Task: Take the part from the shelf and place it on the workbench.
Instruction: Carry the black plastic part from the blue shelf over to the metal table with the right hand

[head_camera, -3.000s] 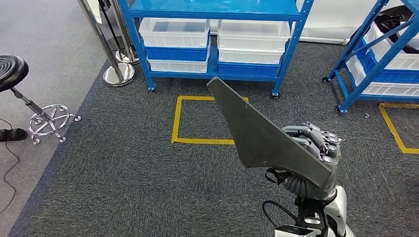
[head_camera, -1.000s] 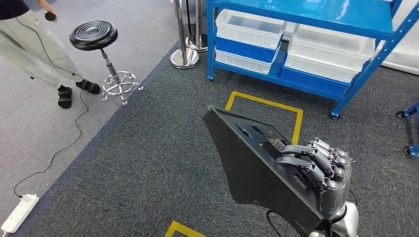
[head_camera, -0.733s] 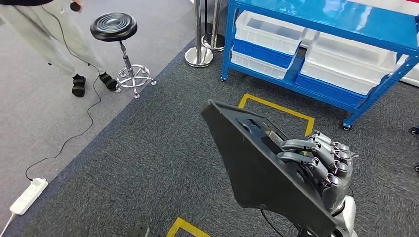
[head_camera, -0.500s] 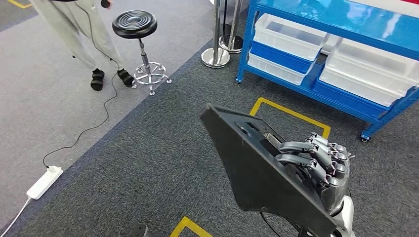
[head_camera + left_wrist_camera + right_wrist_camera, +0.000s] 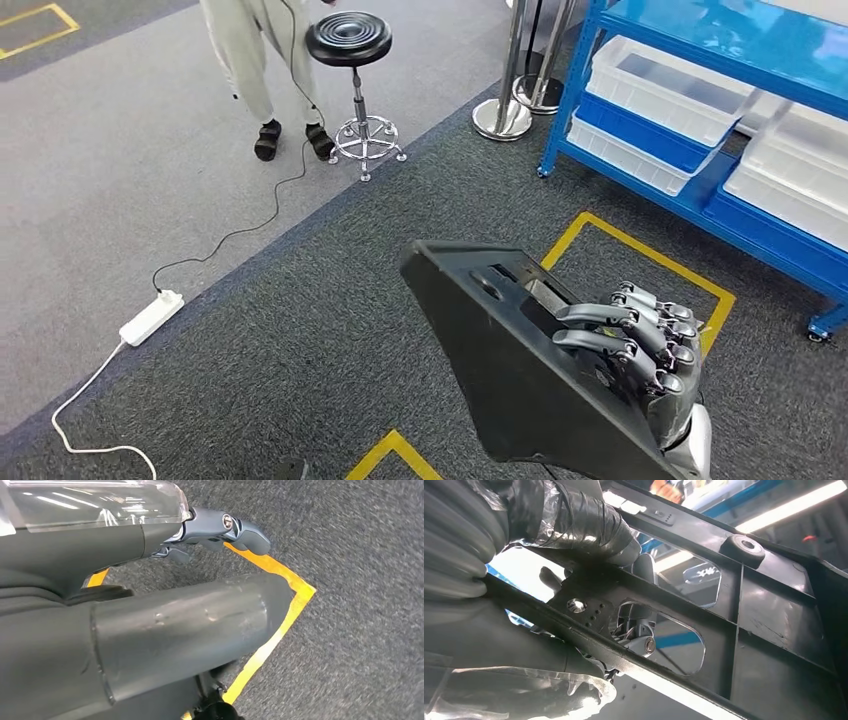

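Part point(image 5: 500, 350): dark grey, flat, roughly triangular panel with moulded ribs and cut-outs, held tilted above the carpet point(image 5: 300, 330), its pointed end toward the upper left and its wide end at the lower edge of the head view. Right hand point(image 5: 640, 355): fingers point(image 5: 600, 315) wrapped over the part's near edge, thumb behind it; grasping the part firmly. In the right wrist view the hand point(image 5: 499, 605) clamps a rib of the part point(image 5: 774, 630), with fingertips showing through a cut-out. Left hand point(image 5: 150, 630): seen close in the left wrist view, hanging over carpet and a corner of yellow tape point(image 5: 280, 620); nothing seen in it, but whether its fingers are spread or curled cannot be told. Shelf: blue steel frame, upper right, carrying white and blue bins point(image 5: 665, 85). Yellow tape point(image 5: 650, 260): floor rectangle just in front of the shelf, partly behind the part. Stool point(image 5: 350, 60): black round seat, chrome base, left of the shelf on the lighter floor. Person point(image 5: 265, 60): legs and sandals, just left of the stool. Power strip point(image 5: 150, 317): white, with cable, well left of the part. Stanchion bases point(image 5: 510, 110): chrome, between stool and shelf.
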Available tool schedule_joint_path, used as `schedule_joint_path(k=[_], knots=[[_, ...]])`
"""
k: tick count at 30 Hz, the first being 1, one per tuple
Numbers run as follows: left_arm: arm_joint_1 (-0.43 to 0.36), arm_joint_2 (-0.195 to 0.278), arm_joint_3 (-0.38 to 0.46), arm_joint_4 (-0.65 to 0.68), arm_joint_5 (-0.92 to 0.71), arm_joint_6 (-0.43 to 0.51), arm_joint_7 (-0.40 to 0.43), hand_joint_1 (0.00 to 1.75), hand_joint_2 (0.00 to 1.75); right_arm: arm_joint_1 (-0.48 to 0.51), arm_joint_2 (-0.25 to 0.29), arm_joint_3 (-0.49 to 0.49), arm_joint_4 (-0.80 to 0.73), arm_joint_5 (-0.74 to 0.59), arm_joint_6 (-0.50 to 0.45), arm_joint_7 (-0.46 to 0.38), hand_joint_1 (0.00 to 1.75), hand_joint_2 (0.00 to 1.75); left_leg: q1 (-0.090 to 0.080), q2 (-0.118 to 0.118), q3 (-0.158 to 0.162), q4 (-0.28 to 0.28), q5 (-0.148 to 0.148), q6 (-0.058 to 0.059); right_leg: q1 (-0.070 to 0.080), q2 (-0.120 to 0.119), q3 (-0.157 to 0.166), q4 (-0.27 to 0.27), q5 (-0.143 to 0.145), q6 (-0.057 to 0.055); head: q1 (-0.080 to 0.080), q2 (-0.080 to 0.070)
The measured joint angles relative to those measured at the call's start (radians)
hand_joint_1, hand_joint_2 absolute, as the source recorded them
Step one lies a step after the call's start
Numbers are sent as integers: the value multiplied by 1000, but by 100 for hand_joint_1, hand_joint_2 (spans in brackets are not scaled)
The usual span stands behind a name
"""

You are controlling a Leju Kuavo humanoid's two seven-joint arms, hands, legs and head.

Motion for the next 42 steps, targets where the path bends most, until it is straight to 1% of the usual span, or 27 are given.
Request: schedule_joint_path(k=[2, 3, 5, 7, 9, 10, 11, 12, 13, 14, 16, 18, 20, 22, 24, 26, 27, 28, 29, 31, 33, 35, 36, 38, 40, 41, 42], knots=[[-3, -1, 0, 0, 2, 3, -1, 0, 0, 3, 0, 0, 0, -3, 0, -1, 175, 175, -10, 31, 43, -84, 20, 14, 4, -19, 5, 0, -5, 9, 0, 0], [-3, -2, 0, 0, 3, 4, -1, 0, 0, 4, 0, 0, 0, -4, 0, -2, 175, 175, -15, 32, 45, -92, 16, 19, 5, -28, 7, -2, -6, 14, 0, 0], [-1, -3, 0, 0, 4, 5, -2, 0, 0, 5, 0, -1, 0, -4, 0, -2, 175, 175, -13, 8, 47, -103, 22, 28, 5, -40, 14, -5, -10, 24, 0, 0], [-2, -4, 0, 0, 4, 6, -1, 0, 0, 6, 0, -2, 0, -6, 0, -2, 175, 175, -5, -14, 55, -118, 31, 40, 3, -1, 6, 28, -39, 32, 0, 0], [-4, -6, 0, 0, 5, 6, 3, 0, 0, 11, 0, -4, 0, -10, 0, -3, 175, 175, -2, -37, 57, -123, 36, 47, 0, 56, -45, 139, -102, 35, 1, 0], [-4, -7, 0, 0, 6, 7, 6, 0, 0, 14, 0, -5, 0, -12, 0, -3, 175, 175, -2, -49, 57, -122, 36, 48, 0, 70, -79, 204, -129, 36, 1, 0], [-3, -8, 0, 0, 6, 8, 10, 0, 0, 18, 0, -6, 0, -13, 0, -3, 175, 175, -3, -63, 57, -121, 36, 48, 0, 75, -105, 250, -139, 38, 1, 0], [-2, -8, 0, 0, 5, 10, 16, 0, 0, 21, 0, -6, 0, -15, 0, -2, 175, 175, -2, -77, 57, -119, 35, 48, -1, 77, -117, 263, -129, 39, 1, 0], [-2, -8, 0, 0, 6, 14, 23, 0, 0, 23, 0, -6, 0, -15, 0, -2, 175, 175, -2, -92, 57, -116, 34, 47, -3, 79, -110, 236, -98, 40, 1, 0], [-1, -9, 0, 0, 6, 18, 30, 0, 0, 26, 0, -6, 0, -16, 0, -1, 175, 175, -1, -106, 57, -111, 31, 44, -6, 89, -87, 175, -55, 41, 1, 0], [-2, -11, 0, 0, 8, 27, 40, 0, 0, 31, 0, -6, 0, -11, 0, 1, 175, 175, 0, -134, 51, -96, 25, 34, -14, 135, -39, 59, 0, 41, 1, 0], [-3, -10, 0, 0, 10, 23, 43, 0, 0, 37, 0, -6, -1, 1, 0, 6, 175, 175, 0, -155, 40, -87, 23, 23, -13, 161, -25, 22, 6, 36, 1, 0], [-4, -2, 1, 0, 12, 0, 42, 0, 0, 38, 0, -7, -1, 15, 0, 17, 175, 175, 2, -170, 33, -87, 26, 12, -12, 140, -25, 19, 10, 24, 1, 0], [-6, 7, 0, 0, 13, -24, 38, 0, 0, 37, 0, -7, -1, 24, 0, 27, 175, 175, 0, -135, 17, -55, 6, 2, -14, 115, -18, 11, 13, 9, 0, 0], [-13, 13, 0, 0, 15, -39, 34, 0, 0, 37, 0, -7, -1, 28, 0, 33, 175, 175, 0, -74, -33, 51, -51, -7, -11, 87, -14, 6, 12, -3, 0, 0], [-16, 17, 0, 0, 19, -41, 27, 0, 0, 37, 0, -7, -1, 30, 0, 40, 175, 175, 5, -49, -94, 175, -99, -13, -6, 57, -13, 6, 10, -7, -1, 0], [-16, 18, 1, 0, 22, -33, 23, 0, 0, 37, 0, -7, -1, 30, 0, 43, 175, 175, 6, -45, -105, 198, -99, -14, -5, 43, -12, 6, 9, -7, -1, 0], [-14, 17, 1, 0, 28, -22, 19, 0, 0, 36, 0, -7, -1, 30, 0, 46, 175, 175, 7, -41, -96, 180, -81, -13, -4, 30, -11, 6, 7, -7, -1, 0], [-13, 16, 1, 0, 33, -9, 16, 0, 0, 36, 0, -7, -1, 31, 0, 49, 175, 175, 7, -34, -66, 125, -50, -10, -3, 18, -8, 6, 5, -5, -1, 0], [-11, 12, 3, 0, 39, 7, 13, 0, 0, 35, 0, -7, -1, 31, 0, 51, 175, 175, -1, 6, 10, -16, 3, 2, 0, -3, -2, 7, -1, 1, -1, 0], [-11, 9, 5, 0, 40, 11, 13, 0, 0, 33, 0, -7, -2, 31, 0, 53, 175, 175, -10, 31, 43, -85, 16, 15, 3, -22, 3, 6, -5, 11, -1, 0], [-8, 8, 7, 0, 41, 12, 13, 0, 0, 31, 0, -7, -2, 31, 0, 54, 175, 175, -12, 11, 44, -94, 18, 25, 5, -42, 8, 1, -7, 21, -1, 0], [-5, 7, 8, 0, 41, 12, 13, 0, 0, 30, -1, -7, -2, 31, 0, 55, 175, 175, -10, 0, 48, -102, 22, 30, 4, -38, 12, 2, -12, 27, 0, 0], [-6, 5, 9, 0, 43, 12, 13, 0, 0, 27, -2, -7, -2, 31, 0, 55, 175, 175, -4, -23, 58, -119, 32, 43, 0, 8, -6, 53, -48, 34, 0, 0], [-8, 4, 10, 0, 45, 13, 14, 0, 0, 28, -5, -7, -2, 30, -1, 56, 175, 175, -4, -45, 59, -122, 35, 50, -3, 63, -65, 174, -108, 37, 1, 0], [-8, 4, 11, 0, 46, 14, 14, 0, 0, 28, -5, -7, -2, 29, 0, 57, 175, 175, -4, -58, 59, -121, 35, 51, -3, 73, -97, 230, -126, 39, 1, 0], [-7, 4, 12, 0, 47, 15, 14, 0, 0, 28, -6, -7, -1, 27, 0, 59, 175, 175, -5, -72, 59, -120, 34, 51, -4, 76, -118, 260, -126, 41, 1, 0]])
